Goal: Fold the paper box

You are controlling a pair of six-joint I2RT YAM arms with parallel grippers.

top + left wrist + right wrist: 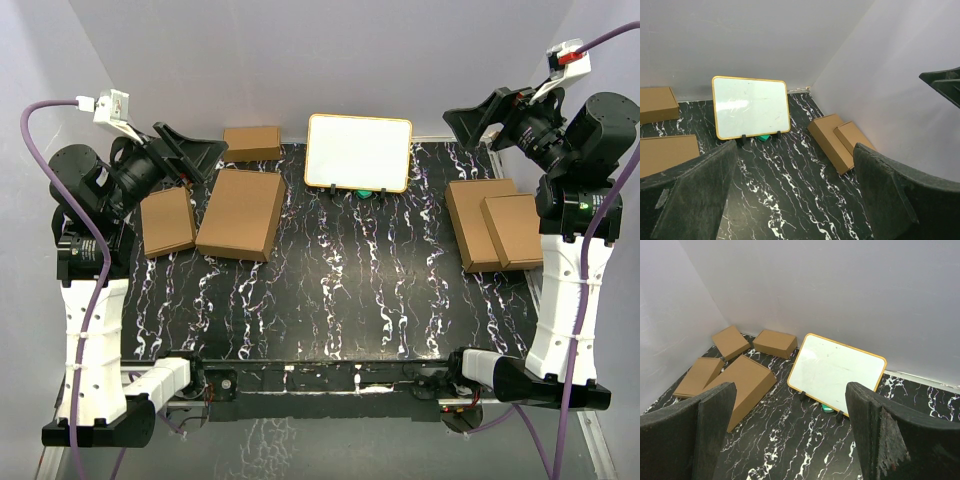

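No flat cardboard sheet is in view. The largest brown piece, the paper box (240, 213), lies folded as a flat mailer at the table's left, skewed; it also shows as the paper box (742, 382) in the right wrist view. My left gripper (205, 152) hangs raised over the back left, open and holding nothing, its fingers (690, 195) wide apart over bare table. My right gripper (462, 122) is raised at the back right, also open and holding nothing, with its fingers (880, 435) framing the board.
Two smaller folded boxes (167, 222) (252, 142) lie beside the big one. Two stacked brown boxes (480, 215) (512, 230) lie at the right. A white board with a tan frame (358, 152) stands at the back centre, with a green object (365, 192) at its foot.
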